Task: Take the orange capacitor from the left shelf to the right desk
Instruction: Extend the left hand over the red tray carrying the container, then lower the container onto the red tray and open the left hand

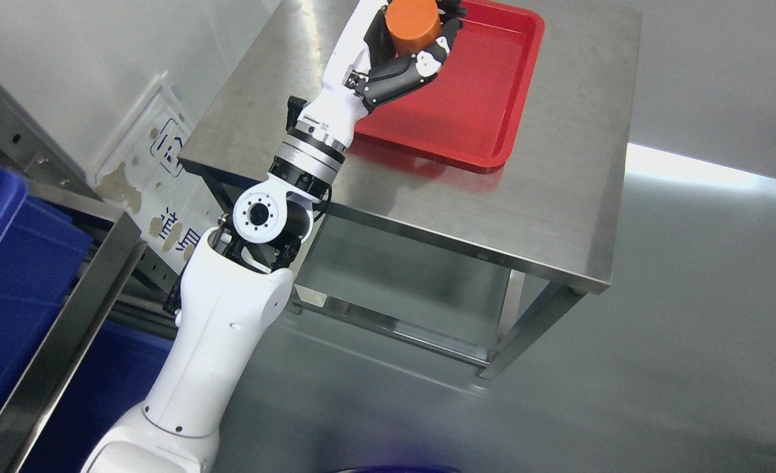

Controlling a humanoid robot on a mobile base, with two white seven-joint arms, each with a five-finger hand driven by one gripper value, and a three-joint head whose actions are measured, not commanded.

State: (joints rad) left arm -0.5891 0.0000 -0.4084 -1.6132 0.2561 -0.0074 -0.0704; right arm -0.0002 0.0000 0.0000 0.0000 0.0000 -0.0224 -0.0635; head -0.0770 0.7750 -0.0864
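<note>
An orange cylindrical capacitor (pixel 414 26) sits in my left hand (pixel 420 46) at the top of the head view. The black fingers (pixel 401 75) curl around it from below and the side. The hand holds it over the far left part of a red tray (pixel 486 98) that lies on the steel desk (pixel 440 197). My left arm (pixel 230 315) reaches up from the lower left. Whether the capacitor touches the tray cannot be told. My right arm is out of view.
The steel shelf frame (pixel 72 315) with blue bins (pixel 6 263) stands at the left edge. The desk has a lower shelf (pixel 394 289) and steel legs. Grey floor (pixel 690 328) lies to the right.
</note>
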